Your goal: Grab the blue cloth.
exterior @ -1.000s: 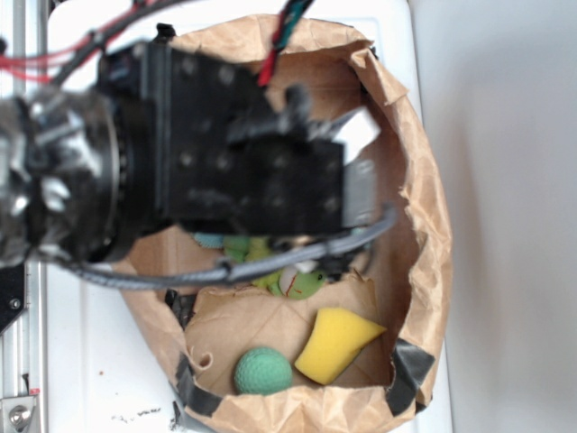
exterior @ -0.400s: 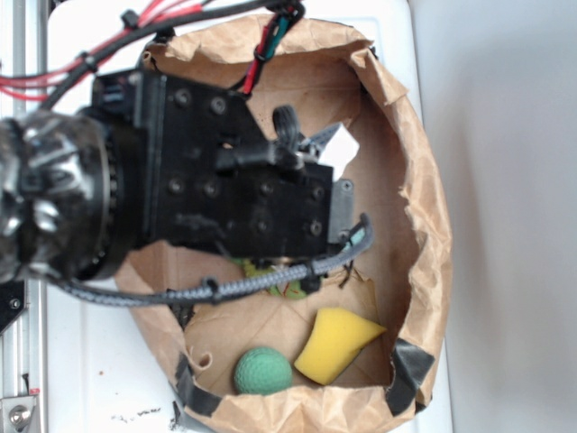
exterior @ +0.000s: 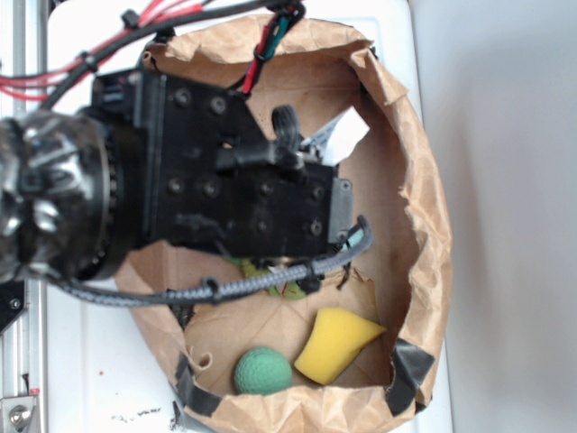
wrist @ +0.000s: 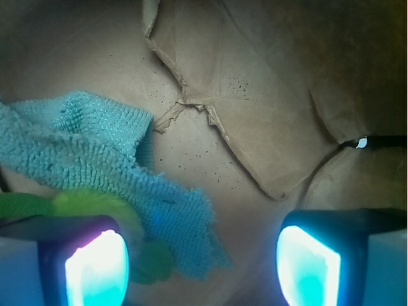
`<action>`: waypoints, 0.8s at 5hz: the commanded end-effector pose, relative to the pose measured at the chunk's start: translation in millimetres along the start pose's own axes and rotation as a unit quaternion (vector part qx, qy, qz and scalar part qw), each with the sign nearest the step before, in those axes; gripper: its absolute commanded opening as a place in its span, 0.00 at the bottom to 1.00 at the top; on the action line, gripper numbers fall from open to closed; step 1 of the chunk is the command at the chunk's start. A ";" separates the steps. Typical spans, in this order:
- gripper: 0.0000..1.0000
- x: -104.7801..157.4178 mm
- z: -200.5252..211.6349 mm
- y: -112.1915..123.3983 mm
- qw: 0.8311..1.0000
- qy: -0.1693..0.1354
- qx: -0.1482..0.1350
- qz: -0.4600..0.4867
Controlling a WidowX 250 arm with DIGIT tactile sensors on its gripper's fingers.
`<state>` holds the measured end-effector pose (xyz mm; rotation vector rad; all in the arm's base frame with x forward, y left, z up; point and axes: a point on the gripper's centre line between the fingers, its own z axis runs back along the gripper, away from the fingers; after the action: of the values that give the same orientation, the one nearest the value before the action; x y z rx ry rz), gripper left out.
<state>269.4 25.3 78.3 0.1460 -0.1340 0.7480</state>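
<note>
From the exterior view the arm blocks most of the paper bag (exterior: 424, 225), so no cloth visible there, just a green ball (exterior: 263, 371) and a yellow sponge at 6 o'clock and bits of a green toy under the arm. Wrist view: hand (wrist: 204, 264) wide open, holding nothing, with the blue cloth (wrist: 95, 172) at 9 o'clock over its left finger (wrist: 95, 268). Looks like the approach step; I'd say it needs to shift toward 9 o'clock, then drop and close.

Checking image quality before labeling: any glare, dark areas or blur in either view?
Wrist view: dim and brownish inside the bag; the fingertips glow blown-out cyan and look soft, and the blue cloth stays sharp enough to show its weave. Exterior view: bright and evenly lit, white table near overexposed, the arm hides the cloth.
</note>
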 end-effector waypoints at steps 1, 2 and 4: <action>1.00 13.2 24.1 -3.0 0.996 -0.043 -0.074 -0.005; 1.00 21.4 43.9 5.6 0.995 -0.031 -0.095 0.000; 1.00 43.1 53.6 -20.8 0.992 -0.009 -0.119 0.032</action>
<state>307.7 14.1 120.7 -0.0586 -0.1979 0.7705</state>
